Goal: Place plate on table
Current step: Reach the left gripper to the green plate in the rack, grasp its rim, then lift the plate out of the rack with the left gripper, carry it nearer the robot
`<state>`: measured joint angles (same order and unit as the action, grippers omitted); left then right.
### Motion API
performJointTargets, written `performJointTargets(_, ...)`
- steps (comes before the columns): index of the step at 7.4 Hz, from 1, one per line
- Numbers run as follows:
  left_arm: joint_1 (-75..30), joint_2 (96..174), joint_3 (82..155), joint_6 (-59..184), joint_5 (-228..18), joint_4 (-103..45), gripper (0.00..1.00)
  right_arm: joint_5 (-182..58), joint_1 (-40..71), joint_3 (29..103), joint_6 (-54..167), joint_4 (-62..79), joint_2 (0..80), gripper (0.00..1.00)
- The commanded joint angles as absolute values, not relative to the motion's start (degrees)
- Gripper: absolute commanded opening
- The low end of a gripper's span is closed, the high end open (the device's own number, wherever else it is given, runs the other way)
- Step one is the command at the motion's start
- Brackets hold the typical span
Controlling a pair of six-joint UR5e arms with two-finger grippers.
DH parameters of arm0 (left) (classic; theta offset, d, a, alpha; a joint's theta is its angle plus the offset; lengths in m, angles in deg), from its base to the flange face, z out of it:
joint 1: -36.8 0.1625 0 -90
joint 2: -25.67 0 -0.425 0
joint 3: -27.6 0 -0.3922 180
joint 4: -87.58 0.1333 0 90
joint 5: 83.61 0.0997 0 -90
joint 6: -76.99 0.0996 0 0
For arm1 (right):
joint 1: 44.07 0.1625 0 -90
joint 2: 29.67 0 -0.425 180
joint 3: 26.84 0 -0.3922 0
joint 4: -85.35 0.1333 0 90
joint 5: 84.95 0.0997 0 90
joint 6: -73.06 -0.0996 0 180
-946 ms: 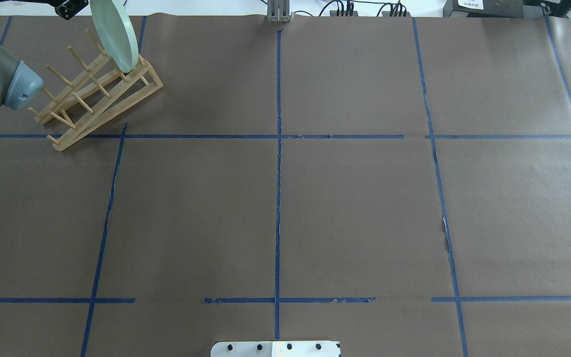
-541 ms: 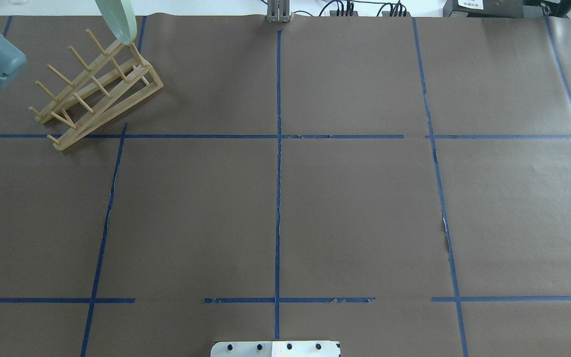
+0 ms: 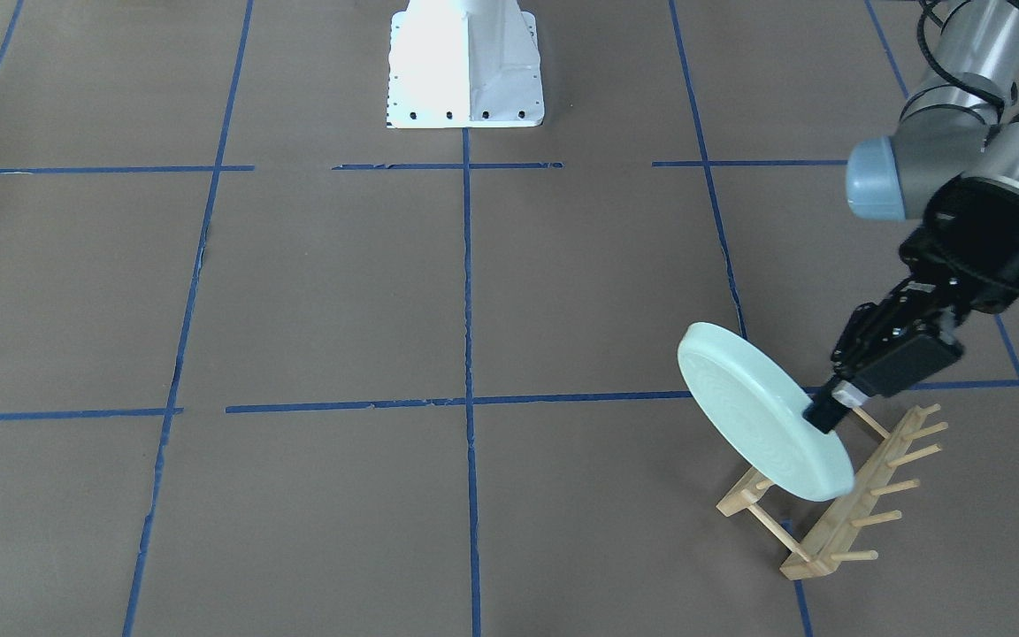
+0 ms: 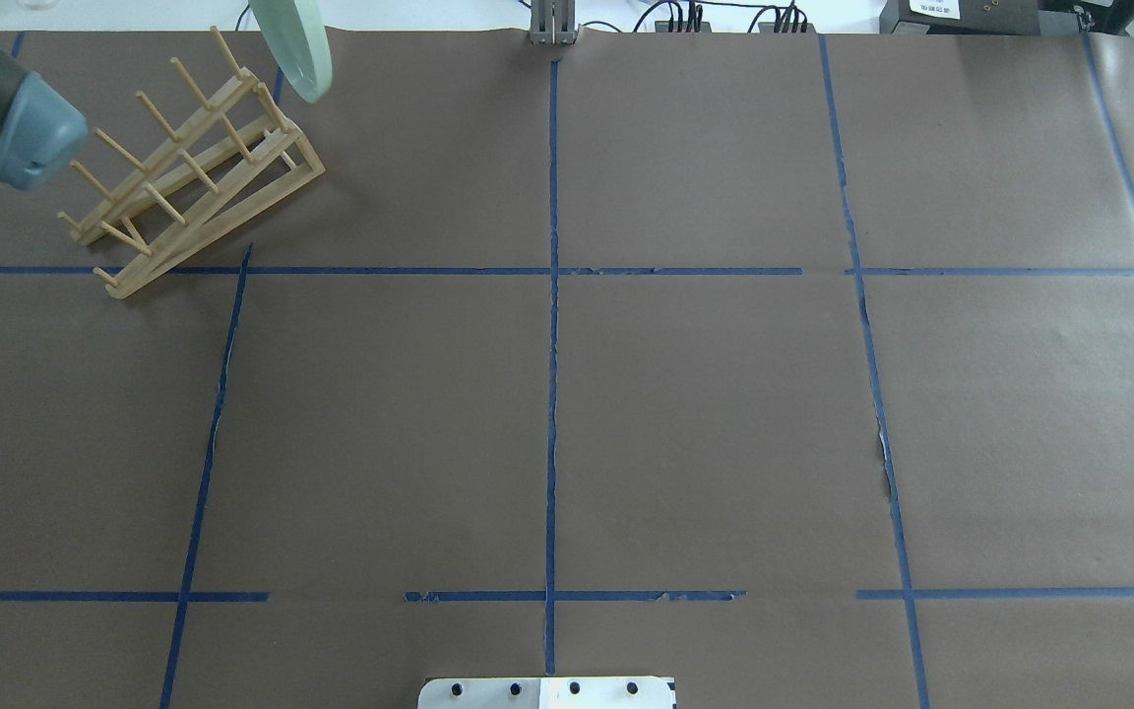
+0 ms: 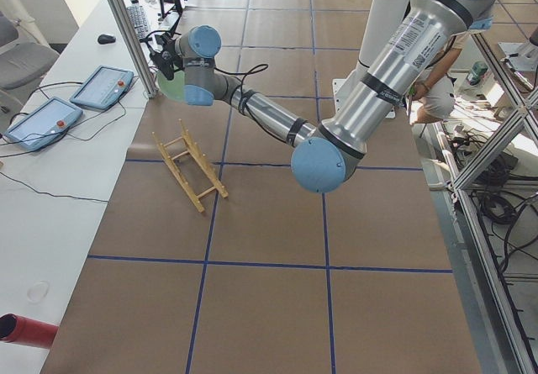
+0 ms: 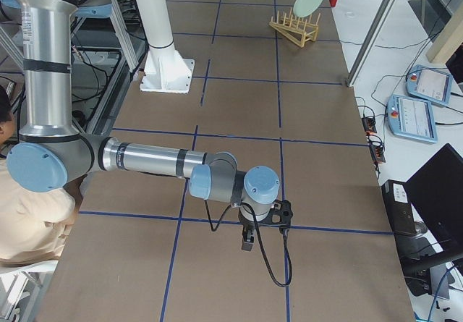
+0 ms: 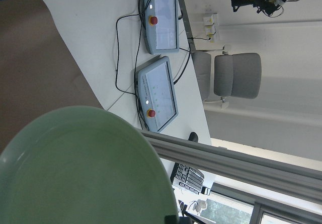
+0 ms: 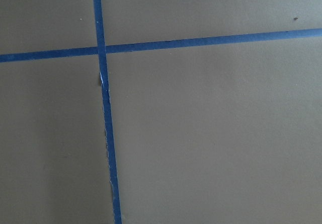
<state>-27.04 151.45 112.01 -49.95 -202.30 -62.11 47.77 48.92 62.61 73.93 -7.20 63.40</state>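
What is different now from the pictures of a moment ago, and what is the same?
The left gripper, shut on the plate, has lifted it out of the wooden rack and carried it a little toward the robot's right; it now hangs tilted in the air, clear of the rack. The rack stands where it was on the table.

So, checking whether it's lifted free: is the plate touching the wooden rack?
Apart. The exterior left view shows the plate, gripped by the left tool, hanging above the wooden rack with brown table visible between them.
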Motion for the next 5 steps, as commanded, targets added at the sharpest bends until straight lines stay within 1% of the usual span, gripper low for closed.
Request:
performJointTargets(1, -18.8, 156.6, 116.5, -32.9, -201.8, -35.7, 0.0, 47.8, 48.9, 62.6, 73.9, -7.2, 63.4, 1.0)
performJointTargets(3, -13.2, 160.4, 117.8, -18.1, -201.3, -14.0, 0.0, 47.8, 48.9, 62.6, 73.9, -7.2, 63.4, 1.0)
performJointTargets(5, -5.8, 164.0, 118.2, -0.9, -191.9, 9.4, 0.0, 47.8, 48.9, 62.6, 73.9, -7.2, 63.4, 1.0)
